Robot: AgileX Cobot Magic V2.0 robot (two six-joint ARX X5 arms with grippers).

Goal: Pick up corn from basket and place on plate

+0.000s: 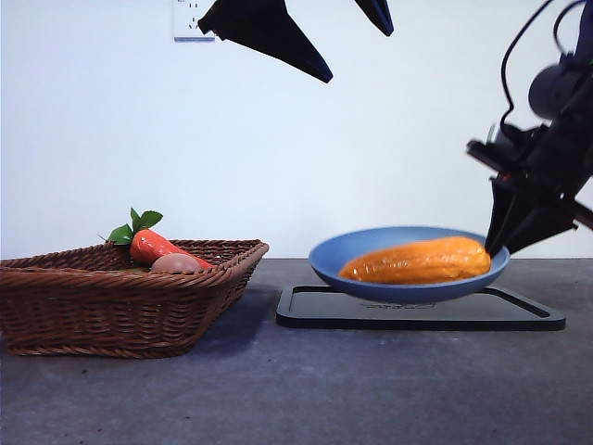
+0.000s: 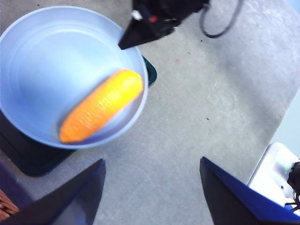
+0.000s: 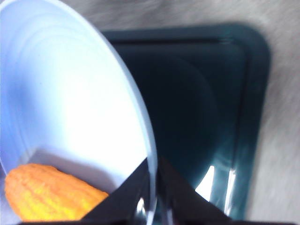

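Where the grey table (image 1: 278, 389) fills the front view, a brown wicker basket (image 1: 111, 297) is seen at the left, holding a red-orange carrot (image 1: 153, 247) with green leaves and a small pinkish egg-shaped thing (image 1: 176, 264). A flat black tray (image 1: 417, 315) is seen at the right, and above it a light-blue plate (image 1: 371, 246) is held tilted. The corn (image 1: 422, 260) lies inside the plate, against its lower side.

The right wrist view shows the right tool (image 3: 152, 187) closed on the plate's rim, one jaw inside and one outside, with the corn just beside the inner jaw. From the front, this tool (image 1: 505, 243) is seen touching the plate's right edge.

The left tool (image 2: 152, 187) is shown by its wrist view to be open and empty, high above the table, well apart from the corn. The basket is barely visible there.
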